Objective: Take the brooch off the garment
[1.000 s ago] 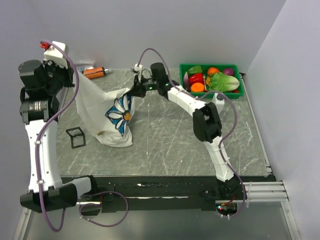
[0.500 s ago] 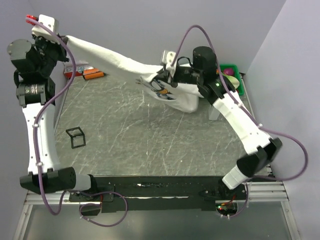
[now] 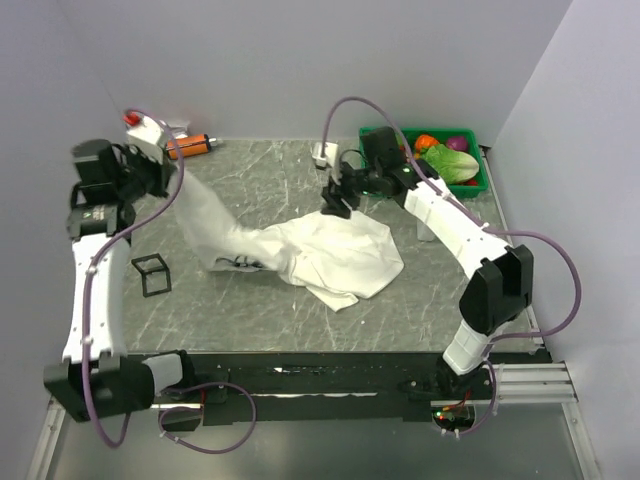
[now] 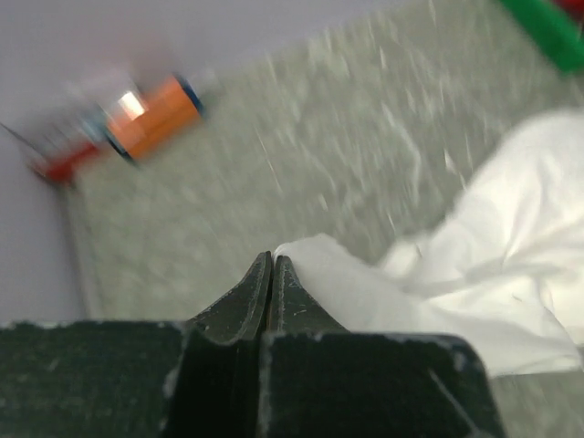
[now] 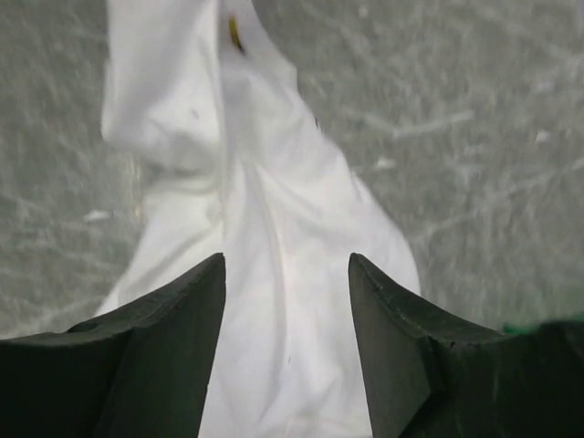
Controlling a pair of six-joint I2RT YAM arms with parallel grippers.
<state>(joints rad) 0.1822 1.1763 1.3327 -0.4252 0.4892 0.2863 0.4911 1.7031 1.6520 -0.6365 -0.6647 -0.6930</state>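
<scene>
Seemingly the brooch (image 5: 234, 32) is the tiny gold speck high on the garment (image 5: 173, 119), along its long fold and straight ahead of the right hand (image 5: 286, 265) (fingers spread, holding nothing). That fold runs on to the garment's far corner, pinched in the closed left hand (image 4: 274, 274); the right looks nearer.

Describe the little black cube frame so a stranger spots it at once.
Start at the grey marbled table and go to its left side. Just left of the crumpled white T-shirt stands a small black wire cube, the only hollow open frame there.
</scene>
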